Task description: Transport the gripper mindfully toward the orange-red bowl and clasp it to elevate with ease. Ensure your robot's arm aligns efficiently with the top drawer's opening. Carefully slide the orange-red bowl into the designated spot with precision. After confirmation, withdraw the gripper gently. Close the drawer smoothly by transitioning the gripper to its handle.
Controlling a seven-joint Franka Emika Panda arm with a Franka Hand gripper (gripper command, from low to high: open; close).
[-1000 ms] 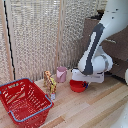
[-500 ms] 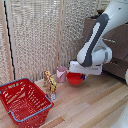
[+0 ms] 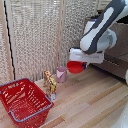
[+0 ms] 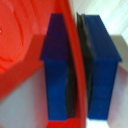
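The orange-red bowl (image 3: 76,66) hangs in the air above the wooden floor, to the exterior view's right of the pink cup. My gripper (image 3: 83,61) is shut on its rim, under the white robot's arm (image 3: 102,30). In the wrist view the two dark-blue fingers (image 4: 101,70) pinch the bowl's (image 4: 25,45) thin red rim between them. A brown drawer front (image 3: 112,47) shows behind the arm at the exterior view's right; its handle is hidden, and I cannot tell which drawer it is.
A big red plastic basket (image 3: 22,102) stands at the exterior view's lower left. A pink cup (image 3: 61,74) and a small yellow-orange toy figure (image 3: 50,82) stand near the slatted wall. Wooden floor stretches across the front.
The gripper has lifted the bowl off the floor and carried it upward, with the arm rising and leaning toward the exterior view's right.
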